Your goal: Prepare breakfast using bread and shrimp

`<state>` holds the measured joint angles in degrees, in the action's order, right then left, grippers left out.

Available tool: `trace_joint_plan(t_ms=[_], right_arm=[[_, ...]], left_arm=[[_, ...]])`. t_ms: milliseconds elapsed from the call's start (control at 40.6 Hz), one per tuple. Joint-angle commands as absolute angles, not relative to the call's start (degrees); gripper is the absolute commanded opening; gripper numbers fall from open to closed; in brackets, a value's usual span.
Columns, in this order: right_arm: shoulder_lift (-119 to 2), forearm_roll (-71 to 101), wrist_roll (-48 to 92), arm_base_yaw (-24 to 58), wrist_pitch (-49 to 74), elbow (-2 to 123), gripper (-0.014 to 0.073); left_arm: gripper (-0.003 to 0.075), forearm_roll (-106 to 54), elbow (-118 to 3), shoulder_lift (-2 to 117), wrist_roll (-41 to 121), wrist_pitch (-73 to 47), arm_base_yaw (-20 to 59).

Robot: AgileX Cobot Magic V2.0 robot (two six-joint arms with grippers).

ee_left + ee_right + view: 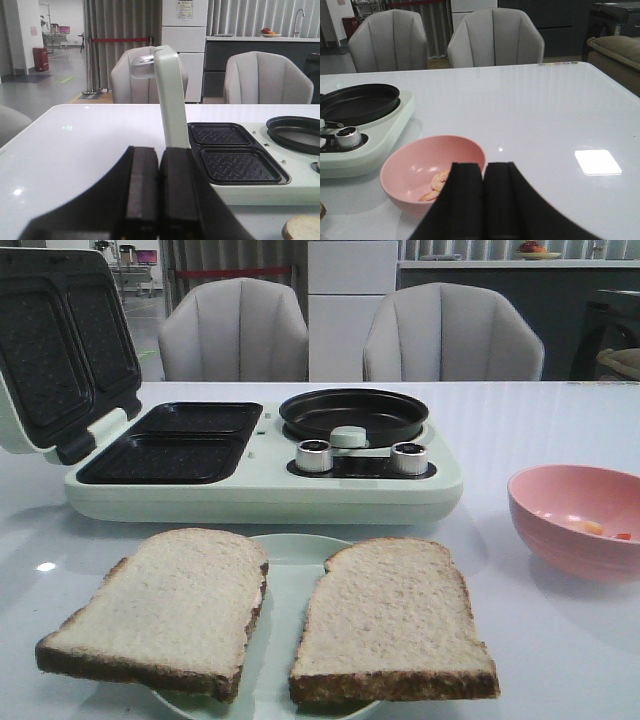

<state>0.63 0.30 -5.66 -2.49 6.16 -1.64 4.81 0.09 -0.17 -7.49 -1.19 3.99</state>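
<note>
Bread (270, 625) is seen nearest in the front view: two slices laid side by side on a pale green plate (290, 558) at the near edge of the white table (540, 420), each overhanging the plate's rim. Only a corner of one slice is caught by the left wrist view, and only a sliver of one by the right wrist view. Neither gripper is shown in the front view. The left gripper (159, 192) is seen only in its own wrist view, held well above the near left part of the table with its dark fingers nearly together and nothing between them. The right gripper (483, 200) is likewise seen only in its own view, fingers nearly closed on nothing, held just on the near side of a pink bowl (572, 520) on the right. Shrimp (439, 184) is held in that bowl as a few pale orange pieces on its floor; in the front view only small orange and red bits are made out. Behind the plate, a pale green breakfast maker (262, 485) is set, its two dark sandwich wells empty, its lid (60, 350) raised at the left, and a round black pan (353, 415) on its right half above two knobs. Two grey chairs (235, 332) are placed beyond the far edge.
</note>
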Motion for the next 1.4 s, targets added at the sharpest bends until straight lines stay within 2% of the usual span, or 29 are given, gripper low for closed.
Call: trace_joint_plan(t_ms=[0,271,394,592,863,1183,1380], right_arm=[[1.8,0.3,-5.7,-2.7,0.9,-0.7,0.0036],[1.8,0.0,-5.7,-2.7,-3.4,0.1,0.0036],[1.8,0.0,-5.7,-2.7,-3.9,5.7,0.0036],[-2.1,-0.6,-5.6,-2.7,4.3,21.4,0.0036],[-13.5,-0.6,-5.6,-2.7,21.2,37.5,0.0036],[-24.6,-0.6,-5.6,-2.7,34.2,38.8,0.0036],[-30.7,-0.6,-5.6,-2.7,37.9,38.5,0.0036]], left_arm=[[0.0101,4.4,1.8,-1.1,-7.8,3.7,4.3],[0.0101,4.4,1.0,-1.1,-8.0,10.1,4.3],[0.0101,4.4,-4.1,-1.1,-8.0,9.5,4.3],[0.0101,4.4,-18.4,0.1,-8.0,4.0,4.3],[0.0101,4.4,-33.3,9.0,-8.0,-8.5,4.3],[0.0101,4.4,-34.6,18.4,-8.0,-20.9,4.3],[0.0101,4.4,-33.3,21.4,-8.0,-25.8,4.3]])
